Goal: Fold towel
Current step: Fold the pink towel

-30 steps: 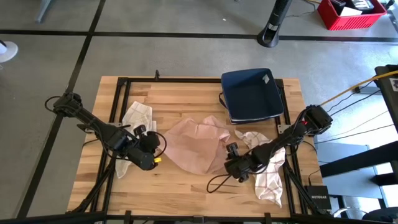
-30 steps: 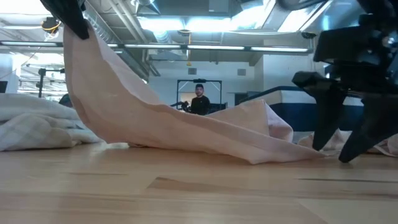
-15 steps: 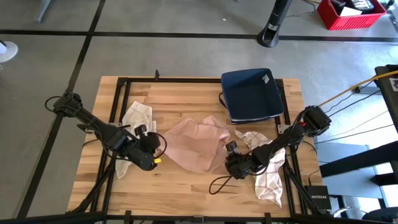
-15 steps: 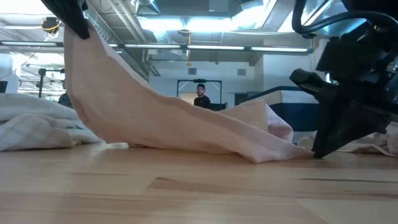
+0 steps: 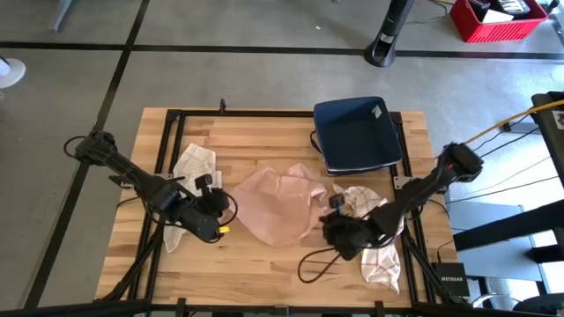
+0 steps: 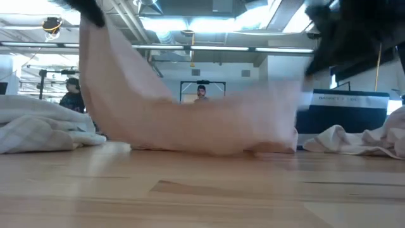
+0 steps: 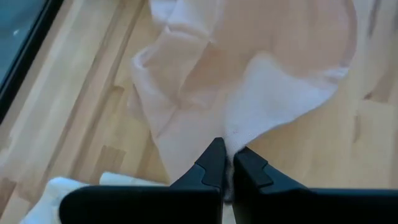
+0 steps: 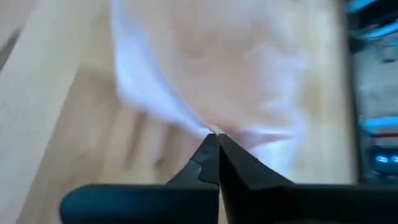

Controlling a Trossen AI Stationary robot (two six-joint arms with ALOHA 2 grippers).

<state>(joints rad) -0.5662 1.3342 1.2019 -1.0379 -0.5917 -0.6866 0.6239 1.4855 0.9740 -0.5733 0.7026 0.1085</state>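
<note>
The towel (image 5: 280,204) is a thin pale pink cloth and it lies crumpled in the middle of the table (image 5: 256,132), between the two arms. From above it looks like a rough wrinkled shape with many soft folds, wider on its left part and narrower toward the right. In the low view the towel (image 6: 190,111) is lifted at both ends and hangs between them like a loose sheet, high at the left end and lower at the right end, and its bottom edge touches the wood.

The left gripper (image 5: 214,210) is at the left edge of the towel, and its fingers (image 7: 213,165) are closed on a corner of the cloth, which spreads away from them in the left wrist view. The right gripper (image 5: 333,231) is at the right lower edge of the towel, with its fingers (image 8: 208,155) pressed together on a pinch of the pink fabric.

A white checked cloth (image 5: 194,163) lies beside the left arm, partly under it. Another white cloth (image 5: 379,255) lies under the right arm, near the right edge of the table. A dark blue tray (image 5: 357,134) stands at the far side of the table, just behind the towel. In the low view a person (image 6: 201,93) is seen far in the room behind
</note>
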